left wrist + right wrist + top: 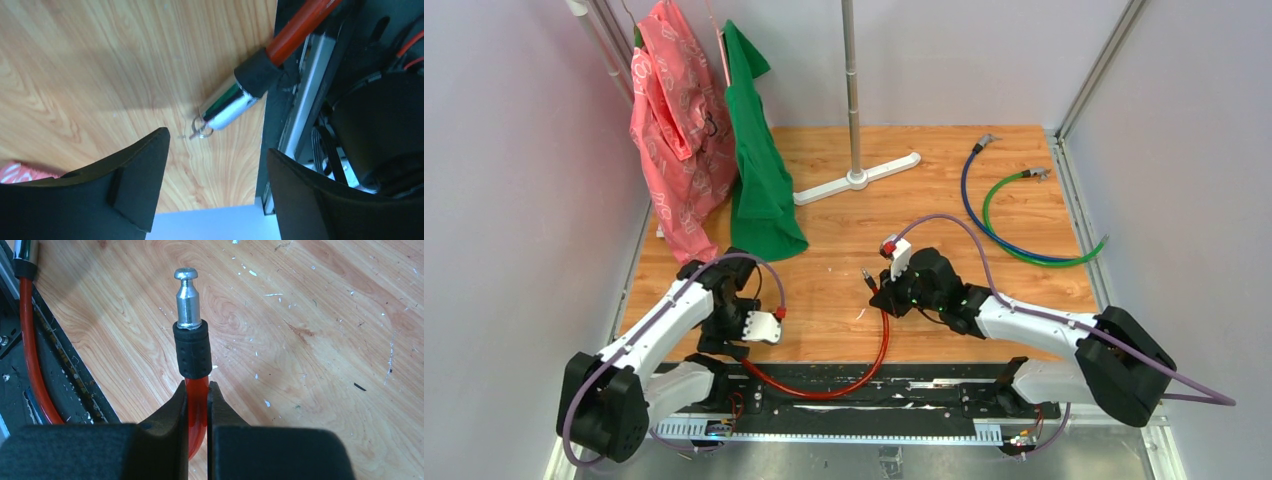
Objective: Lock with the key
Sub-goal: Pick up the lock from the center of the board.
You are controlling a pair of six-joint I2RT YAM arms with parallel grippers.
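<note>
1. While the left jaws stand spread wide with nothing between them, the key (199, 130) lies on the wooden worktop (100, 75) just ahead of their gap, closer to one finger's tip than to the other.
2. It is a tiny silvery piece with a small ring, touching the open end of a shiny metal lock barrel (227, 107). Whether it sits inside the barrel or only against it cannot be told.
3. Away from the left jaws, the barrel runs at a slant into a black collar (257, 75) and then into the red cable (300, 25).
4. At the cable's other end, the right jaws are pressed together on the red sheath, pinching it just below a second black collar (192, 355).
5. Beyond the right jaws' tips a metal pin plug (187, 300) with a knobbed head sticks out over the worktop.
6. Seen from above, the red cable loops from the right jaws down along the black base rail (944, 385) and across to the left jaws. The two pairs of jaws are well apart.
7. Far beyond the right jaws, a blue cable (964, 190) and a green cable (1002, 185) lie curled together.
8. Beyond the left jaws, a pink garment (674, 130) and a green garment (759, 170) hang near a stand pole (852, 90).
</note>
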